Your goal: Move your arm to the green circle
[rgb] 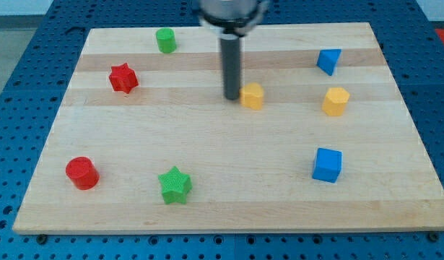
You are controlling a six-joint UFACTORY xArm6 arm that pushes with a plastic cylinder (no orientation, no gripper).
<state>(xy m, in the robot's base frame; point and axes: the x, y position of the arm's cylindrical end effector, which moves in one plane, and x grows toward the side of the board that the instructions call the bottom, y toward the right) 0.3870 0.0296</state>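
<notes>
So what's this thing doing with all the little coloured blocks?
A robot arm slides a dark rod over a wooden board to reach the green circle. Right now my tip sits mid-board, just to the view's left of a yellow block, seemingly touching it. The green circle stands near the view's top, up and to the left of my tip. A red star lies below and left of the circle.
</notes>
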